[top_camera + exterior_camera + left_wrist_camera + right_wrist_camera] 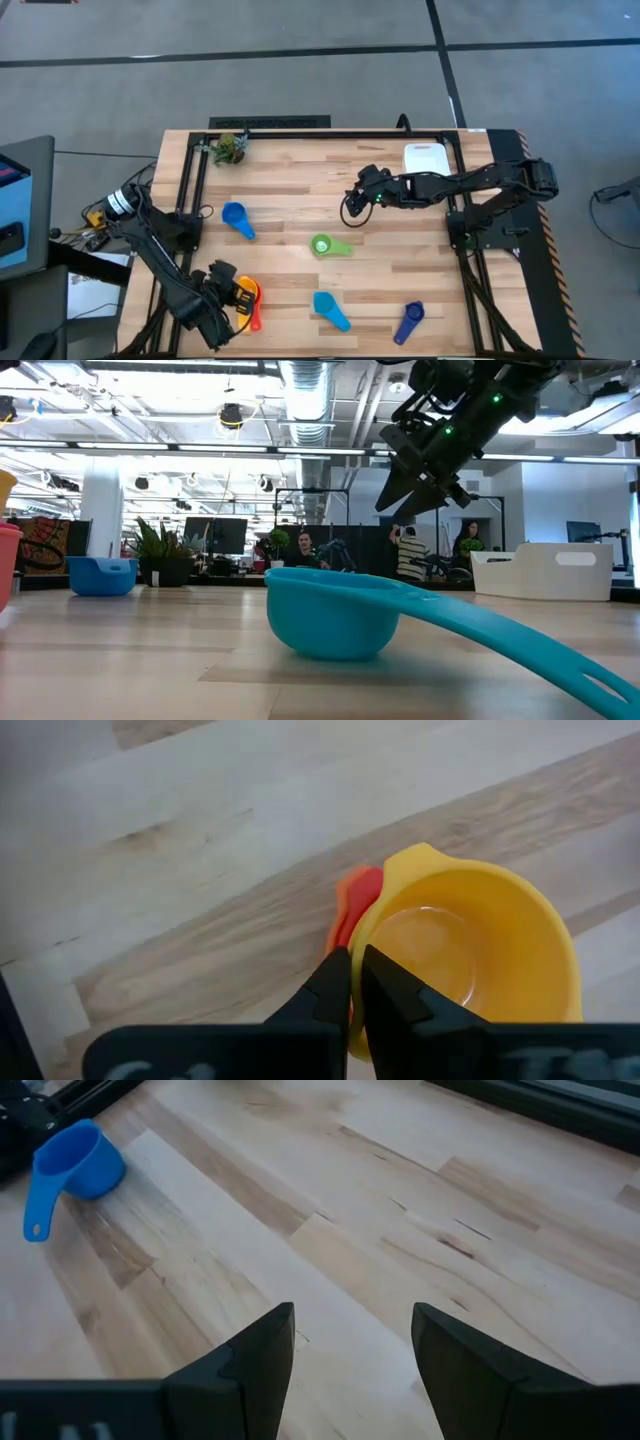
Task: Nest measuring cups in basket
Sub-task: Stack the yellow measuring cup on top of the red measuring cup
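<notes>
My left gripper [228, 292] [352, 958] is at the table's near left corner, shut on a yellow cup [470, 940]. An orange-red cup [355, 900] shows just under the yellow one. My right gripper [352, 203] [352, 1330] hangs open above the bare table middle, between the white basket [425, 158] at the far right and the green cup [326, 245]. A blue cup [237, 218] [70, 1165] lies left of centre. A lighter blue cup [330, 310] [330, 615] and a dark blue cup [410, 322] lie by the near edge. My left gripper pinches the yellow cup's wall at its rim [362, 982], one finger inside the bowl and one outside. The bowl opens upward, over the orange-red cup. Whether the yellow cup is lifted clear or rests on the cups below, I cannot tell.
A small green plant [230, 148] stands at the far left corner. A black frame rail [330, 133] runs along the far edge and down both sides. Bare wood lies around the table's middle. People and desks show in the room beyond in the low view.
</notes>
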You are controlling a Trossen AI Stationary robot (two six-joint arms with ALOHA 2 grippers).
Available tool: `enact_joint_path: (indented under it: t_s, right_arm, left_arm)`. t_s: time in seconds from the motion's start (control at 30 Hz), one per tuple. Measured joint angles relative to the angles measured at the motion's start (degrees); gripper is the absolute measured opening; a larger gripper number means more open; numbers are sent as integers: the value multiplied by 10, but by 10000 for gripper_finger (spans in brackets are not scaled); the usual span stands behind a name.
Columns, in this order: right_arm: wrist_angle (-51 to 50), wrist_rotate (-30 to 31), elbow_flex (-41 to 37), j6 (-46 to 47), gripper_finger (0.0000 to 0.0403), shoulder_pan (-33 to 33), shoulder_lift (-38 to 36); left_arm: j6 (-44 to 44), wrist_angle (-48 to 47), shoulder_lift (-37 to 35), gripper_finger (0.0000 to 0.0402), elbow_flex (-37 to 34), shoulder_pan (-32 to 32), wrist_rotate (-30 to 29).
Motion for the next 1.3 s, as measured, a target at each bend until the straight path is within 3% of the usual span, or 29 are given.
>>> enact_joint_path:
  t_s: [0.4, 0.6, 1.0, 1.3]
  right_arm:
    - [0, 0, 0, 2, 225, 0, 0]
    - [0, 0, 0, 2, 225, 10, 0]
    - [0, 0, 0, 2, 225, 23, 0]
    - [0, 0, 0, 2, 225, 33, 0]
  left_arm:
    - [-27, 0, 0, 19, 0, 14, 23]
    - [-19, 2, 0, 59, 0, 22, 22]
    - [32, 4, -3, 193, 0, 21, 10]
    - [100, -57, -40, 208, 0, 50, -32]
